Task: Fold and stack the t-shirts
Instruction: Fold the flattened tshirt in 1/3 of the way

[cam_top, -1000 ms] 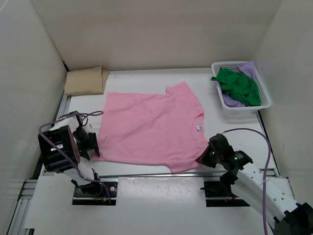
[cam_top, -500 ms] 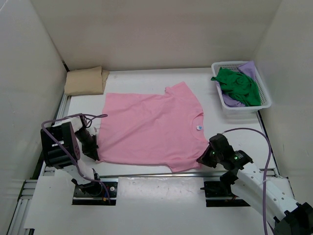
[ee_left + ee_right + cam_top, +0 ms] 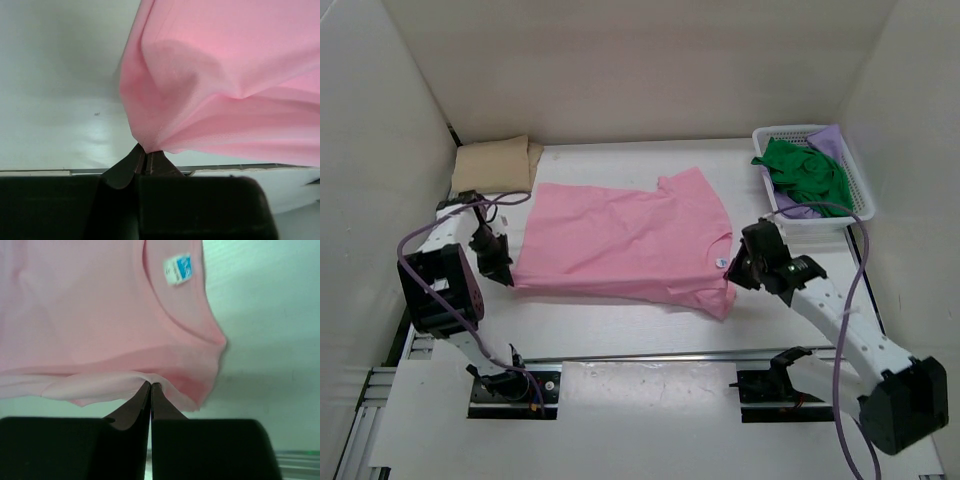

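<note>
The pink t-shirt (image 3: 625, 240) lies on the white table, its near edge lifted off the surface at both ends. My left gripper (image 3: 507, 275) is shut on the shirt's near-left corner (image 3: 146, 146). My right gripper (image 3: 730, 272) is shut on the near-right edge (image 3: 150, 382), just below the collar with its blue-and-white label (image 3: 178, 268). A folded tan t-shirt (image 3: 495, 165) rests at the back left. A bright green t-shirt (image 3: 810, 175) and a light purple t-shirt (image 3: 830, 140) sit crumpled in the basket.
A white plastic mesh basket (image 3: 860, 205) stands at the back right against the right wall. White walls close in the left, back and right sides. A metal rail (image 3: 640, 355) runs along the table's near edge.
The left gripper closed on the shirt's near-left corner. Both grippers then carried the near edge up and away from the bases, so the pink shirt now looks shorter front to back.
</note>
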